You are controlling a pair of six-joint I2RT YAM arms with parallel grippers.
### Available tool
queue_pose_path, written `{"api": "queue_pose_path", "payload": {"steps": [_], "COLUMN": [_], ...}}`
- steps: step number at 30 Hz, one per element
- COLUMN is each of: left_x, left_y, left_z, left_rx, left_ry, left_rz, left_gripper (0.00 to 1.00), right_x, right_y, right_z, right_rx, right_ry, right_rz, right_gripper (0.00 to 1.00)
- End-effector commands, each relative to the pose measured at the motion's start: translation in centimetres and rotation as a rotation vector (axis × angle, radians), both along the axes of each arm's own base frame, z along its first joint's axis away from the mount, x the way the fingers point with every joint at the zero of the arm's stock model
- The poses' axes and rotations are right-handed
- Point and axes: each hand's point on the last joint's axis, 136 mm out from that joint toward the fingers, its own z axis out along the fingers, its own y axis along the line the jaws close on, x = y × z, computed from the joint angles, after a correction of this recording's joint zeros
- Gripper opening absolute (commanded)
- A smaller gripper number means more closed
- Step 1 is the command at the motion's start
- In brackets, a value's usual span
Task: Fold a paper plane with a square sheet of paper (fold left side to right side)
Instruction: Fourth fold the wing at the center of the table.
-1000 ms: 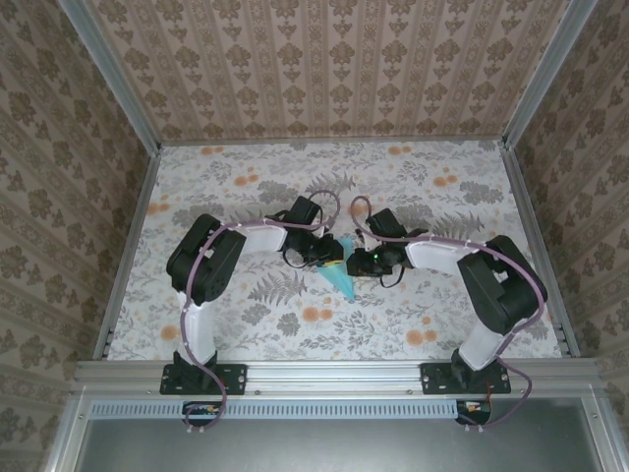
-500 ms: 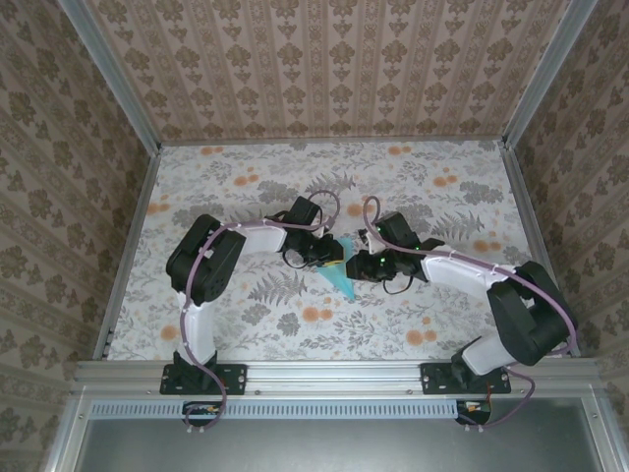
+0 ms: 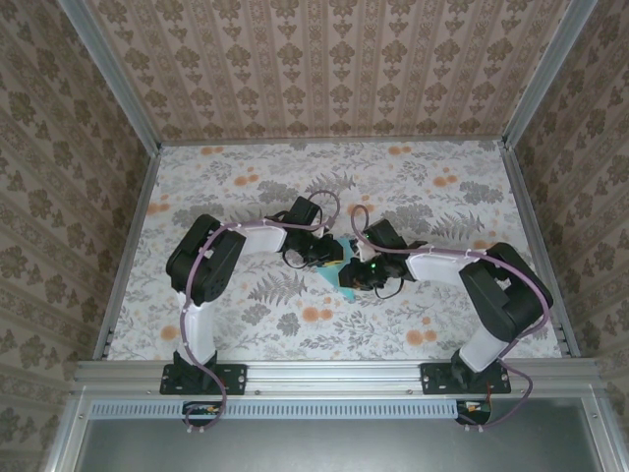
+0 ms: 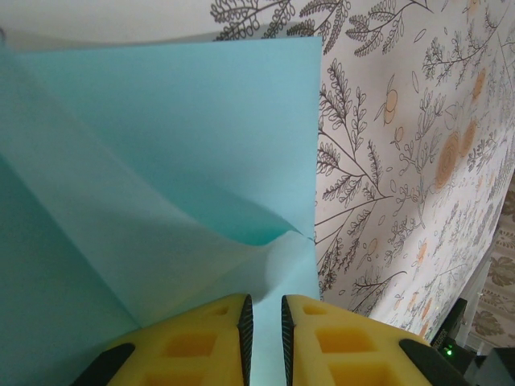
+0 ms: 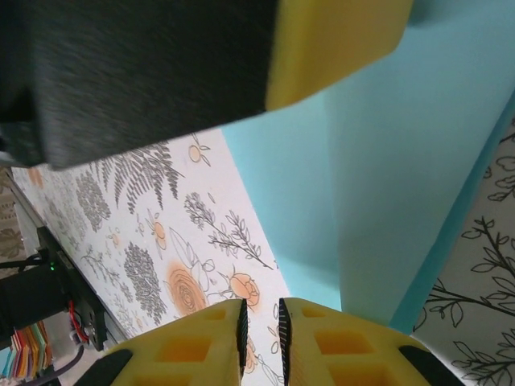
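Paper plane point(image 4: 177, 137) points nearward, gripped by left pincer point(image 4: 265, 301); right pincer point(image 5: 259, 303) part open beside.

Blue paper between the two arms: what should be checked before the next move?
1. The paper within reach of both grippers: ok.
2. The left gripper closed, tips at the paper: ok.
3. The right gripper part open, tips at the paper's edge: ok.
4. Paper actually clamped by either gripper: cannot tell.
5. Layers lying flat: not ok, one flap bows up.
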Motion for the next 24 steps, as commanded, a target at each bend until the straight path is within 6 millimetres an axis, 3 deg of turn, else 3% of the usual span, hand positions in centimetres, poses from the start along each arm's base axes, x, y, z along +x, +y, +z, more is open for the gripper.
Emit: {"api": "queue_pose_path", "payload": {"steps": [1, 24], "left_x": [-1.8, -1.6], "left_y": [2.3, 2.5], "left_z": [-3.1, -3.2], "left_rx": [0.120, 0.124], "left_ry": [0.069, 0.069], "left_rz": [0.010, 0.012], "left_gripper": [0.21, 0.21], "right_x": [-0.3, -2.3], "right_y": [0.0, -1.8], "right_z": [-0.4, -2.8], "right_rx": [-0.027, -0.168], "right_ry": [0.014, 0.061], "right_rz": [0.022, 0.057], "right_gripper": [0.21, 0.21]}}
